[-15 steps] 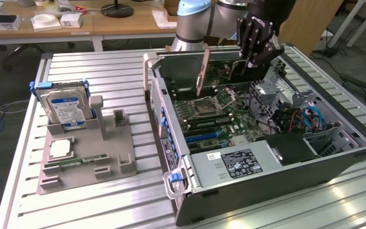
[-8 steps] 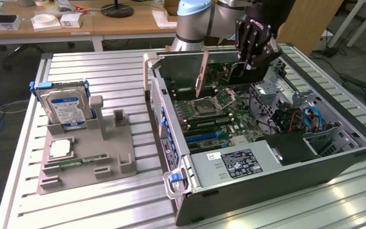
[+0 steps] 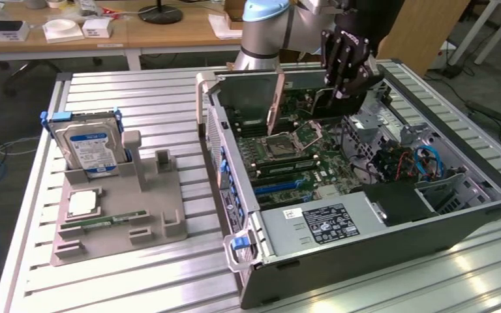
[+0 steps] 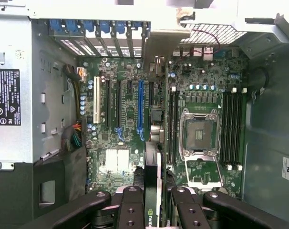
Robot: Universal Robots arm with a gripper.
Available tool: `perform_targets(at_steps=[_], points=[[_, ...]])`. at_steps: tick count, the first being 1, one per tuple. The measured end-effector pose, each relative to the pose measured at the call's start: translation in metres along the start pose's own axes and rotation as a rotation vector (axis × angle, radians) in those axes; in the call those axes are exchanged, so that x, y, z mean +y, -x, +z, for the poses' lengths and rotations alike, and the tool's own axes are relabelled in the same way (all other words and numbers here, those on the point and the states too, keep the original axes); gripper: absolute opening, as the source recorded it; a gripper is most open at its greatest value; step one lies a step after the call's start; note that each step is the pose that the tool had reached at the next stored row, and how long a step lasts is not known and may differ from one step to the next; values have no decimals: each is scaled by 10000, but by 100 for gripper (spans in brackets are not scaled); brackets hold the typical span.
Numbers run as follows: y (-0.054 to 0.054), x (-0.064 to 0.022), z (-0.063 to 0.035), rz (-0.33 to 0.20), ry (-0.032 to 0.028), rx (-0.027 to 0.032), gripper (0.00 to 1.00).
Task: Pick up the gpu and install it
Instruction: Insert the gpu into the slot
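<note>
The counter (image 3: 146, 274) is being occupied by an open computer case (image 3: 459, 222), its motherboard (image 4: 130, 119) being exposed, beside a grey holder tray (image 3: 159, 195) in which a hard drive (image 3: 89, 147) is being kept upright. Above the case, the gpu (image 4: 151, 191) is being held on edge between the partly closed jaws of the gripper (image 3: 348, 65), over the motherboard slots.

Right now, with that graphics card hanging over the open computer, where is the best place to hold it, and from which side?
By its long top edge, from above, as the gripper does here. The gpu is a thin flat board held on edge, so the fingers pinch its two flat faces. That seems to leave the lower connector edge free to face the motherboard inside the case.
</note>
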State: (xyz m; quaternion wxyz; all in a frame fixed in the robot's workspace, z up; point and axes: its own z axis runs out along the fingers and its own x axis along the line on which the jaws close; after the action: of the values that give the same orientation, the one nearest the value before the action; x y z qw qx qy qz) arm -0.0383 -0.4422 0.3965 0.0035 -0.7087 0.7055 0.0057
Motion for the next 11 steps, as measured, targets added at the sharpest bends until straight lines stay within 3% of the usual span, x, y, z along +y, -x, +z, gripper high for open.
perform_targets(at_steps=[11], points=[[0, 59, 65, 0, 0, 1, 27]])
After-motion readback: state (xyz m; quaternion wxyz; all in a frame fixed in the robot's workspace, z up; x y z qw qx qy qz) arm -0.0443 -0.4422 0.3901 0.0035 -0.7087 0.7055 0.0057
